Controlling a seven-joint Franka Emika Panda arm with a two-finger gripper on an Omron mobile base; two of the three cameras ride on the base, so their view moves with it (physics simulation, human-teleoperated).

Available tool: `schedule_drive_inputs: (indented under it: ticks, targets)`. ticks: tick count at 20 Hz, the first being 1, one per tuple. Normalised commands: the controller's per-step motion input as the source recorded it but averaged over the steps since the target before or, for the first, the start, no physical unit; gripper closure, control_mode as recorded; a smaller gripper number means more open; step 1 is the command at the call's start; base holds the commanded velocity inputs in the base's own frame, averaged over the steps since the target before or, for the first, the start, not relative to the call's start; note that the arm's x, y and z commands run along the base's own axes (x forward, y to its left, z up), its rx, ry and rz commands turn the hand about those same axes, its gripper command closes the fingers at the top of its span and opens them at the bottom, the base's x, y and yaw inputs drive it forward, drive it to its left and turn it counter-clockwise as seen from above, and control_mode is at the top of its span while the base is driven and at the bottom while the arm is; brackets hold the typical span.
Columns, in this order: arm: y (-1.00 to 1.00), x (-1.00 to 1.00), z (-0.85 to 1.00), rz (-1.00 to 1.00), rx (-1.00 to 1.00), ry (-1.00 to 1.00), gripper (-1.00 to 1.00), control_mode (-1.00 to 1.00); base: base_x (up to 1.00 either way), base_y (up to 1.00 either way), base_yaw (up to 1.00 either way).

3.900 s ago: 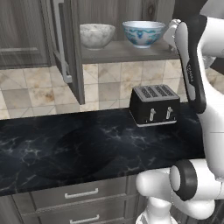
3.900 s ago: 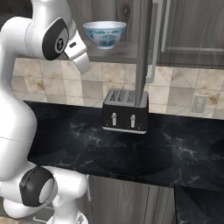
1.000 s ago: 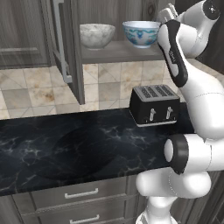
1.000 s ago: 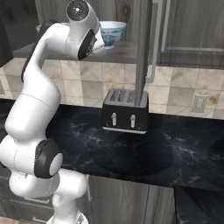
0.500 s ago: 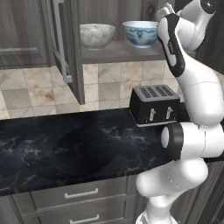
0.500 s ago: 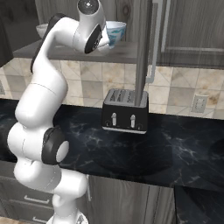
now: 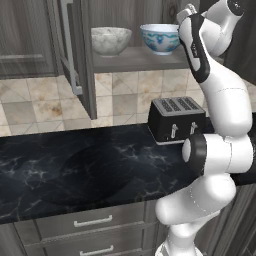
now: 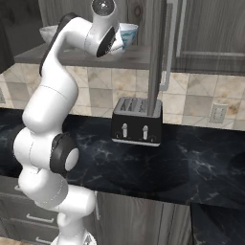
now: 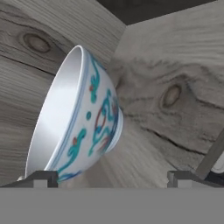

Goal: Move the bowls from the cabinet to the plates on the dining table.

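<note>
Raised and folded toward the cabinet [image 7: 65, 60] shelf over the last seconds, your gripper [image 9: 111, 177] now fronts the patterned bowl [image 9: 78, 118] with jaws wide and empty (marbled bowl [image 7: 111, 40] stands beside it), so judge the grasp imminent.

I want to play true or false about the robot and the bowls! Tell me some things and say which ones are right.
1. Both bowls sit on the cabinet shelf. True.
2. The gripper is squeezing the patterned bowl. False: its fingers stand wide apart, holding nothing.
3. The toaster stands on the black counter. True.
4. The marbled bowl is upside down. False: it is upright.
5. The cabinet door is shut. False: it is swung open.
</note>
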Motion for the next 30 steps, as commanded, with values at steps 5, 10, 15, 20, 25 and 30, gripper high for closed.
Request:
schedule_drive_inputs:
  ticks: [5, 10, 15, 20, 25, 30]
  targets:
    - [0.0, 0.14, 0.0, 0.02, 0.0, 0.0, -1.0, -1.0, 0.0, 0.0, 0.0]
    - [0.0, 0.27, 0.0, 0.0, 0.0, 0.0, -1.0, -1.0, 0.0, 0.0, 0.0]
    - [0.0, 0.29, 0.0, 0.0, 0.0, 0.0, -1.0, -1.0, 0.0, 0.0, 0.0]
    - [0.0, 0.4, 0.0, 0.0, 0.0, 0.0, -1.0, -1.0, 0.0, 0.0, 0.0]
    - [0.0, 0.22, 0.0, 0.0, 0.0, 0.0, -1.0, -1.0, 0.0, 0.0, 0.0]
    - [0.0, 0.24, 0.0, 0.0, 0.0, 0.03, -1.0, -1.0, 0.0, 0.0, 0.0]
